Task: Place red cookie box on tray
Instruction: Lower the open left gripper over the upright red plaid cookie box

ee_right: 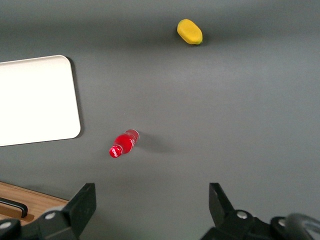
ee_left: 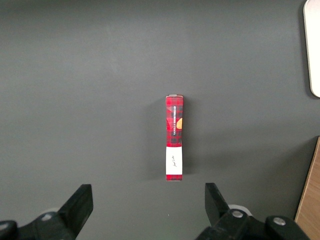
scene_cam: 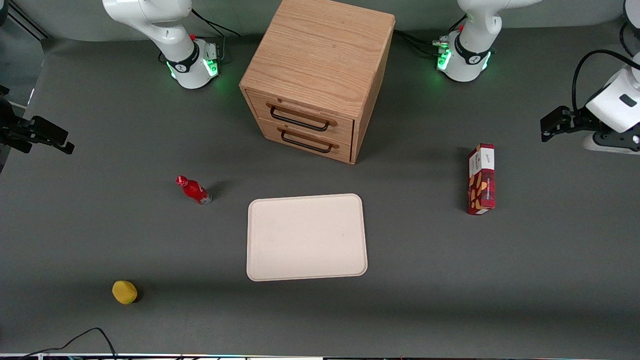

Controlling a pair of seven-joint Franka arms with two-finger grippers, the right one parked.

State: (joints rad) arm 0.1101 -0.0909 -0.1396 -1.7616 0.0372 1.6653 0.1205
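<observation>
The red cookie box (scene_cam: 481,179) lies on its long narrow side on the grey table, toward the working arm's end. It also shows in the left wrist view (ee_left: 174,137), red plaid with a white panel. The cream-beige tray (scene_cam: 306,237) sits bare in front of the drawer cabinet, nearer the front camera; its rim also shows in the left wrist view (ee_left: 314,50). My left gripper (scene_cam: 549,127) hovers high above the table, farther from the front camera than the box and off toward the table's end. It is open and empty (ee_left: 148,200), with the box ahead of the fingers.
A wooden two-drawer cabinet (scene_cam: 315,75) stands at the table's middle, drawers shut. A small red bottle (scene_cam: 194,190) lies beside the tray toward the parked arm's end. A yellow fruit-like object (scene_cam: 124,292) lies nearer the front camera.
</observation>
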